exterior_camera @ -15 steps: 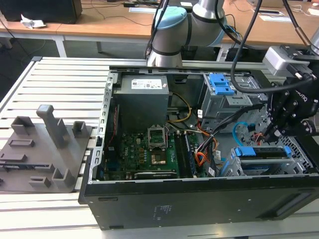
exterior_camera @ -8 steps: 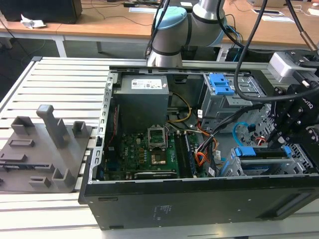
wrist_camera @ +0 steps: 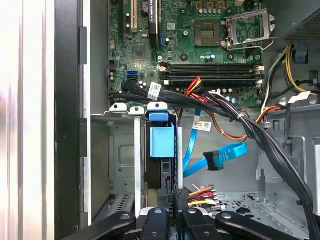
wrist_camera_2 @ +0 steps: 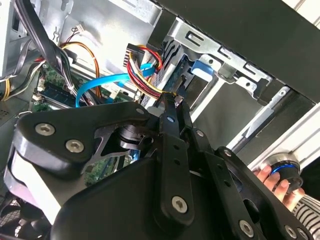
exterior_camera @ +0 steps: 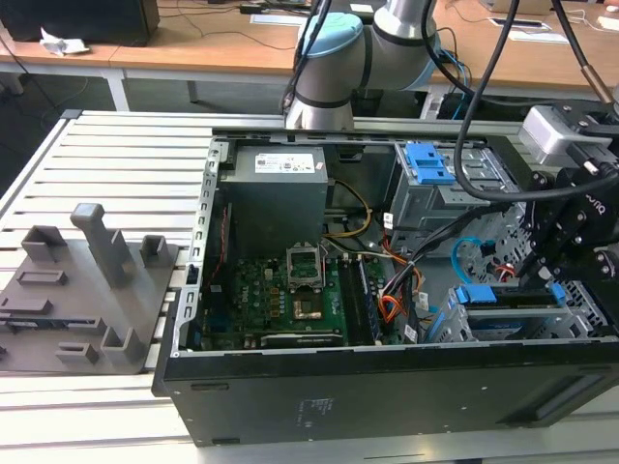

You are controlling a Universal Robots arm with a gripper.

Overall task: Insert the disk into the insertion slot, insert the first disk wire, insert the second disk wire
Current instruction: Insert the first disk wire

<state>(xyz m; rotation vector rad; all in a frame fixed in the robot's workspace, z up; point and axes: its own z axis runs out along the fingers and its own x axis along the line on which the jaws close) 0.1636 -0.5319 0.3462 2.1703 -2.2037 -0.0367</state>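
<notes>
The disk stands edge-on in the insertion slot, its blue carrier uppermost. In the exterior view the disk sits in the grey bay at the case's right end. My gripper hangs right beside the disk's end, shut on a black connector with red, yellow and black wires. In the second wrist view my gripper pinches that same bundle of coloured wires close to the blue carrier. A blue flat wire with its plug lies loose in the bay, apart from the disk.
A thick black cable bundle crosses above the bay. The motherboard fills the case's middle. A taller grey cage with blue latch tabs stands behind. A person's hand holds a round knob outside the case. A grey fixture lies on the exterior view's left.
</notes>
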